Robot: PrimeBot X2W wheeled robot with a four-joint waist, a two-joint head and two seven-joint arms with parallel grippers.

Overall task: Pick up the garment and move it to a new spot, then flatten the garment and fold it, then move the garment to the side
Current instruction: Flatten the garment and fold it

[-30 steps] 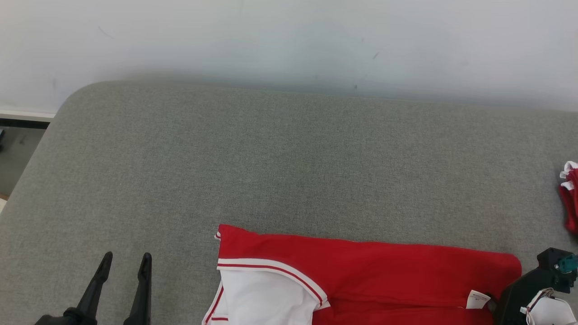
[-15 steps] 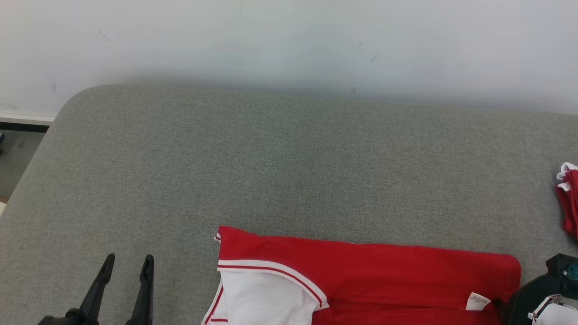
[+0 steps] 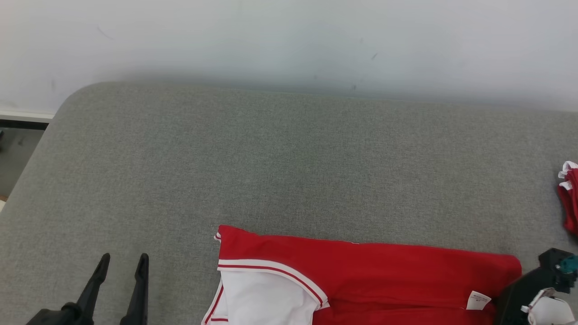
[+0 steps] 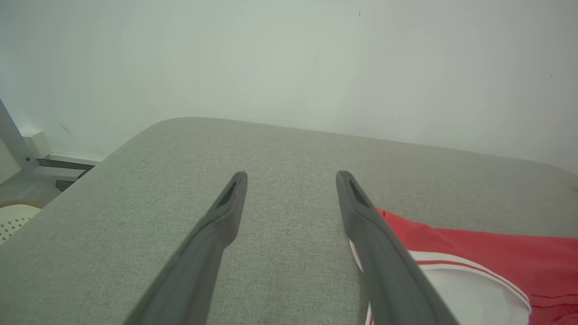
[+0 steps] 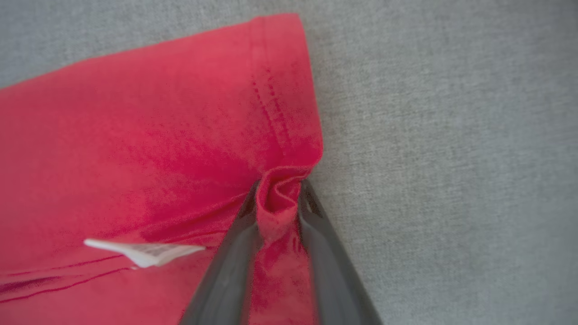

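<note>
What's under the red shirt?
The red-and-white cloth garment lies on the grey woven cushion, which shows all around it. Anything beneath its folded layers is covered.

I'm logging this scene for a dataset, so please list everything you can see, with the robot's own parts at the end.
garment: one, red with white striped trim, lying at the near edge of the padded surface
care label: one, white, on the garment near its right end
second cloth: one, red and white, at the surface's right edge, cut off by the frame
padded surface: one, grey, under both cloths
wall: one, pale, behind the surface
left tool: one, dark, open, left of the garment, holding nothing
right tool: one, dark, shut on a pinched fold at the garment's right corner
</note>
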